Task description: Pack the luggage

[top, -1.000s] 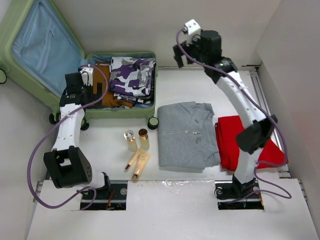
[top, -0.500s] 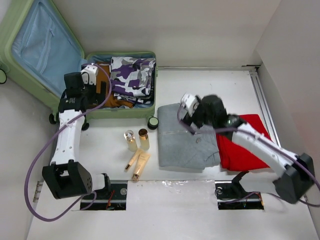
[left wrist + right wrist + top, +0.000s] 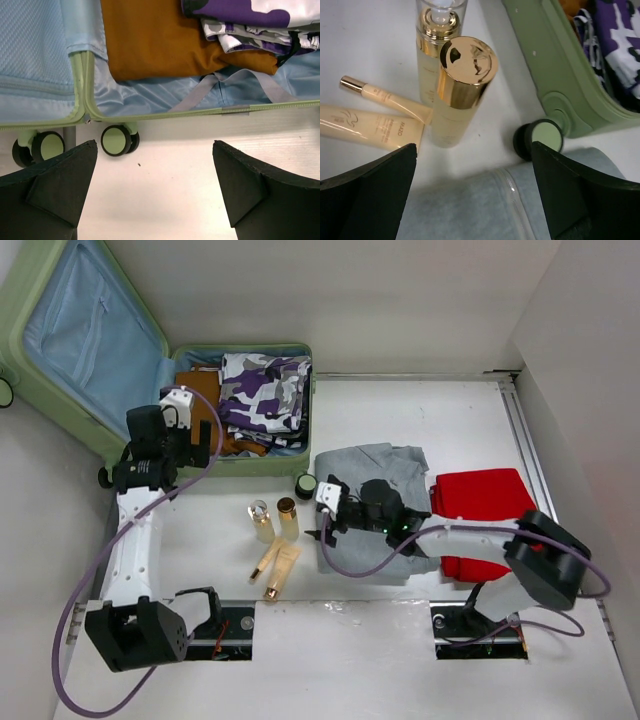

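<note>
White counter, boxed in by pale walls: the luggage lies open at the far left, its base flat and its blue-lined lid propped back into the left corner. The wheeled end faces the arms, so the long axis runs from the near edge away toward the back wall, with the hinge on the left side. A purple camouflage garment and a brown garment fill the base.

The left tool hovers at the near left corner of the base, jaws wide and holding nothing. Its wrist view shows bare counter between the fingers and the green rim and two wheels just beyond.

The right tool reaches low across the left edge of a folded grey garment, jaws wide and empty. The near right wheel sits just ahead of it and two gold-topped bottles stand just to its left. Two cream tubes lie near the bottles. A folded red garment lies touching the grey one on the right.

Open counter stretches from the base's right wall to the metal rail at the right edge, behind both garments. The lid stands close to the left wall.
</note>
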